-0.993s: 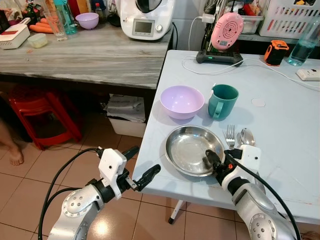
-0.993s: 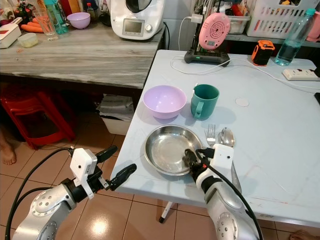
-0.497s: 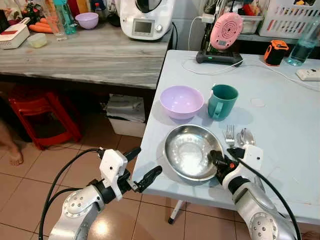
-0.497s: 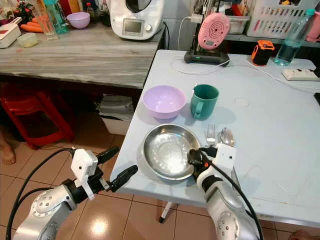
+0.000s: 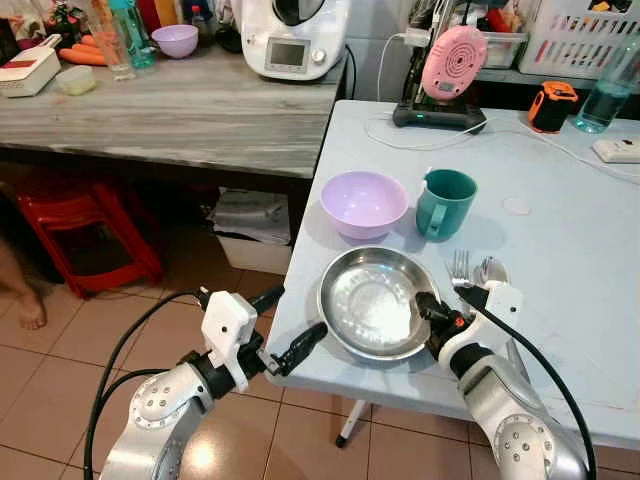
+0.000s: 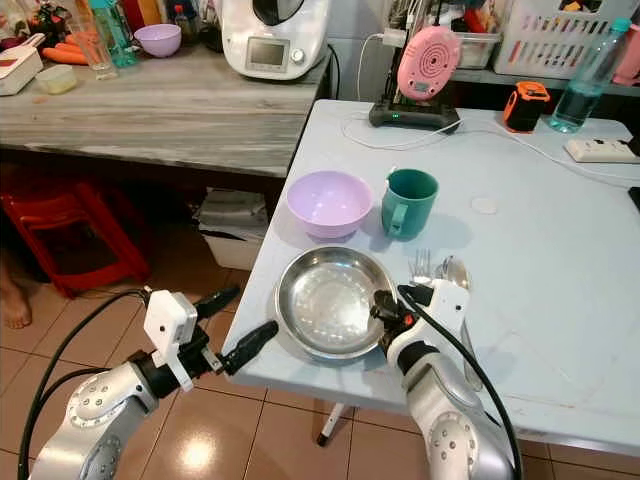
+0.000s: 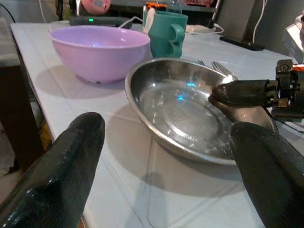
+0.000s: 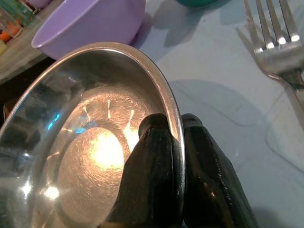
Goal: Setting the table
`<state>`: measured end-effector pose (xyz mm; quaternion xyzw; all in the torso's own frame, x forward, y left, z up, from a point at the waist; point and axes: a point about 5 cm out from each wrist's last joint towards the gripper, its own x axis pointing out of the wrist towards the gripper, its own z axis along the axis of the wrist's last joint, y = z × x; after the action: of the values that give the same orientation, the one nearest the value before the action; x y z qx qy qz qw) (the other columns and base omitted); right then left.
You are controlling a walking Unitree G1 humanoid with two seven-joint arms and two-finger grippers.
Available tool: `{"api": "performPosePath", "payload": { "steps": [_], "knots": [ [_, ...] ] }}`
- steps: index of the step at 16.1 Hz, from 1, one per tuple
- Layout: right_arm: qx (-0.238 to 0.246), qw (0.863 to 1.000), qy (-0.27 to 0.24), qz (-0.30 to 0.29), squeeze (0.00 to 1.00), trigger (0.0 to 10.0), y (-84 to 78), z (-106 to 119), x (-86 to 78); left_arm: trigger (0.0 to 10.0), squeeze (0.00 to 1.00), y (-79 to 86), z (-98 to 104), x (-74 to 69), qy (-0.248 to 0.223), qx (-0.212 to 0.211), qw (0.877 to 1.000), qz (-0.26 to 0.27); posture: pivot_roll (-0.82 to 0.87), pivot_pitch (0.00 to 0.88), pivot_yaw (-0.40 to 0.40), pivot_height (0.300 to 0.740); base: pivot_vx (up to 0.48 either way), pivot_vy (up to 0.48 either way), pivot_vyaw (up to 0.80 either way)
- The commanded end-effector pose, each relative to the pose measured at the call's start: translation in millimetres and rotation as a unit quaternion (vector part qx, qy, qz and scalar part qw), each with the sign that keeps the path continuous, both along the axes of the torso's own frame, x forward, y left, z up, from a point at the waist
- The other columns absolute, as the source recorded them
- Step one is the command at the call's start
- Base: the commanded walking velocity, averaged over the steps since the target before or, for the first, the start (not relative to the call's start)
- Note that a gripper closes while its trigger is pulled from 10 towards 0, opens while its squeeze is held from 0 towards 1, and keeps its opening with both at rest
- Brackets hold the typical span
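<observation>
We see our left gripper (image 5: 275, 326) hanging off the table's (image 5: 560, 250) near-left edge, its 2 fingers spread apart over the tabletop's edge. Our right gripper (image 6: 385, 305) is clamped on the right rim of the steel plate (image 5: 370, 300), 1 finger inside, 1 outside. The plate sits close to the table's near edge. Just right of the plate lie a fork (image 5: 460, 268) and spoon (image 5: 492, 272). Beyond the plate stand a purple bowl (image 5: 364, 203) and green mug (image 5: 445, 201), with bare tabletop further right.
</observation>
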<state>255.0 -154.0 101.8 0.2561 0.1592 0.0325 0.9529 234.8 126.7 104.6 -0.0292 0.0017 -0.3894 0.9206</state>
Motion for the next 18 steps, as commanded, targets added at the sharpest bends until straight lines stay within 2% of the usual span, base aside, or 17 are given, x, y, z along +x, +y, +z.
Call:
{"api": "performPosePath", "payload": {
  "steps": [1,3,5,7,8,9,11,13,18],
  "knots": [
    [-0.005,0.999,0.038,-0.033,0.0,0.0,-8.2,-13,-3.6,10.0,0.0,5.2,0,1.7,-0.006,0.007,1.0,0.014,-0.02,0.029,0.014,0.74,0.0,0.0,0.0],
    [-0.001,0.998,0.038,-0.053,0.0,0.0,-11.6,-12,-6.2,10.0,0.0,11.5,4,6.3,-0.012,0.004,0.999,0.047,-0.01,0.035,0.027,0.74,0.0,0.0,0.0],
    [-0.008,0.997,0.04,-0.064,0.0,0.0,-12.9,-13,-8.6,10.0,0.0,14.3,4,13.3,-0.009,0.01,0.998,0.057,-0.02,0.041,0.03,0.74,0.0,0.0,0.0],
    [-0.023,0.997,0.038,-0.07,0.0,0.0,-12.1,-14,-10.5,10.0,0.0,22.1,1,28.0,0.008,0.012,0.992,0.127,-0.02,0.039,0.036,0.74,0.0,0.0,0.0],
    [-0.033,0.997,0.033,-0.066,0.0,3.1,-11.5,-12,-10.0,10.0,0.0,23.0,-2,31.8,0.014,0.019,0.989,0.148,-0.02,0.039,0.036,0.74,0.0,0.0,0.0],
    [-0.059,0.997,0.012,-0.046,0.0,10.0,-7.6,-6,-7.4,10.0,0.0,20.1,-4,33.9,0.018,0.011,0.988,0.152,-0.03,0.035,0.03,0.74,0.0,0.0,0.0],
    [-0.079,0.996,-0.001,-0.045,0.0,10.0,-9.4,-2,-7.0,10.0,0.0,19.4,-6,35.3,0.032,-0.017,0.986,0.164,-0.04,0.029,0.015,0.74,0.0,0.0,0.0],
    [-0.102,0.994,-0.013,-0.034,0.0,10.0,-11.2,1,-4.6,10.0,0.0,22.4,-2,42.8,0.03,-0.037,0.981,0.188,-0.04,0.029,0.003,0.74,0.0,0.0,0.0],
    [-0.117,0.992,-0.042,-0.018,0.0,10.0,-7.7,8,3.6,10.0,0.0,21.1,2,53.6,0.022,-0.049,0.979,0.198,-0.05,0.01,0.004,0.74,0.0,0.338,-0.27]
  ]
}}
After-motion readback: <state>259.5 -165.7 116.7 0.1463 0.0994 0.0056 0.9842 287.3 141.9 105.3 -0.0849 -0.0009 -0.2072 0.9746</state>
